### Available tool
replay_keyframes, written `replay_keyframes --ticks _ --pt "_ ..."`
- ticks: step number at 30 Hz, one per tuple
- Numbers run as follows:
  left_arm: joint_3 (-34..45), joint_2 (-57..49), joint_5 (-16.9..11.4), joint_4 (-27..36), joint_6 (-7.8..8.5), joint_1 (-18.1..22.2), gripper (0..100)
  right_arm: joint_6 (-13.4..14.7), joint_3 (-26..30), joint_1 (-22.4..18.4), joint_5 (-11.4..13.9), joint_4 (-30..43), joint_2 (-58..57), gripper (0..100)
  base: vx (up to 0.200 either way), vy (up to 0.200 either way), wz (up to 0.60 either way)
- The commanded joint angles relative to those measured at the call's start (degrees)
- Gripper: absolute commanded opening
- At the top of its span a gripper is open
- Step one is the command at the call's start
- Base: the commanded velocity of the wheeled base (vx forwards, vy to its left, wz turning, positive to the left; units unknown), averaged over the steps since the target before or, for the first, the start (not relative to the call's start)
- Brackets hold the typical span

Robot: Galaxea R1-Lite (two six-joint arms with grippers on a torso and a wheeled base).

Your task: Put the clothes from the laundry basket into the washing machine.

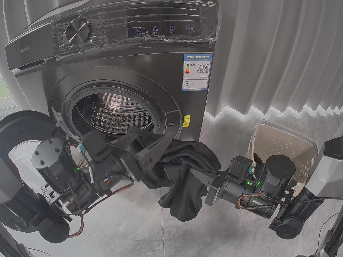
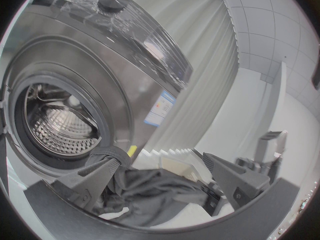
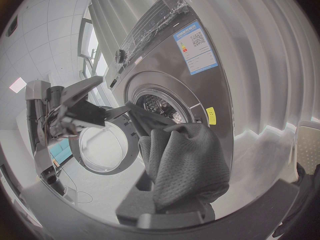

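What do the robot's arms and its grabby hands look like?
Both arms are chunky and mostly black, made of round drum-shaped joints. The left arm has thin orange and black cables looping around it and a tiny green light. The right arm has green lights too, plus a pale grey shell farther back. The left gripper and right gripper have flat, black, wedge-shaped fingers.

Head view looks down at grey metal front-loading washing machine (image 1: 150, 63); both wrist views sit low, close, facing its drum (image 2: 63, 127), sharing dark grey fabric garment (image 3: 190, 157).
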Motion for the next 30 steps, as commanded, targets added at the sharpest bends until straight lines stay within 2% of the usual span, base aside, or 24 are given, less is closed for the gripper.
replay_keyframes --ticks 1,7,9,14,20,26,28,30 --pt "4.6 -2.8 -3.8 -0.3 -0.30 -1.2 100 0.1 0.2 -1.7 -0.2 0.0 0.5 0 0.000 0.000 0.00" --pt "7.7 -5.9 -7.2 -0.2 -1.62 -1.2 100 0.3 0.2 -3.8 -1.1 0.0 1.2 0 0.000 0.000 0.00" --pt "10.3 -7.2 -10.8 -0.2 -1.70 -1.2 100 0.3 0.2 -4.1 -1.1 0.0 1.3 0 0.000 0.000 0.00" --pt "15.2 -7.5 -15.2 -0.2 -1.35 -0.7 100 0.3 0.1 -4.3 -1.5 0.0 1.3 0 0.000 0.000 0.00" --pt "16.7 -6.9 -16.0 0.0 -0.91 0.7 100 0.5 0.0 -5.6 -2.5 0.0 1.9 0 0.000 0.000 0.00" --pt "15.3 -5.7 -15.4 -0.2 -0.65 1.0 100 0.4 -0.1 -4.0 -2.4 0.0 1.9 0 0.000 0.000 0.00" --pt "14.9 -5.4 -15.3 -0.1 0.58 1.1 100 0.4 -0.2 -3.6 -2.4 0.0 1.8 0 0.000 0.000 0.00" --pt "14.5 -4.1 -14.9 -0.1 2.87 1.9 100 0.4 -0.2 -3.1 -2.4 0.0 1.8 0 0.000 0.000 0.00"
